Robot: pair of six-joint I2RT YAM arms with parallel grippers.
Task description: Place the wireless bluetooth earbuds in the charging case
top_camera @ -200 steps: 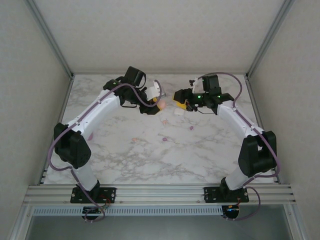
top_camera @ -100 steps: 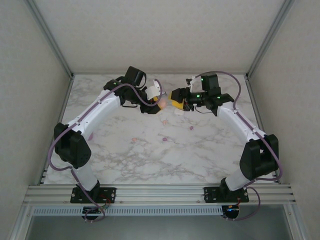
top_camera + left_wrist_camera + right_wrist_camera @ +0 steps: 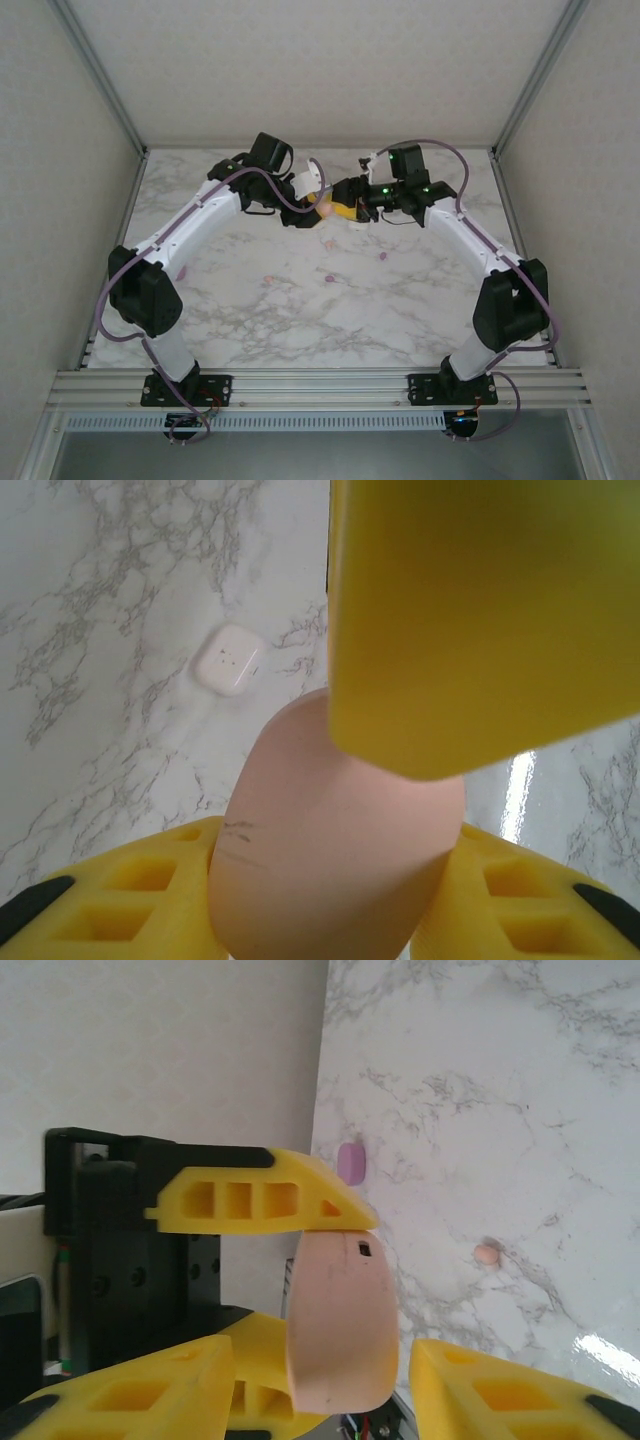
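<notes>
Pink case [image 3: 335, 880], top behind yellow finger [image 3: 480, 620]

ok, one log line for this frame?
left gripper: shut on pink case | right gripper: open, fingers either side of it | white case, purple case, pink earbud: on table

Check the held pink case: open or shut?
Shut, it seems: the pink case, clamped in the left gripper, shows one smooth closed shell in both wrist views, no lid raised.
</notes>
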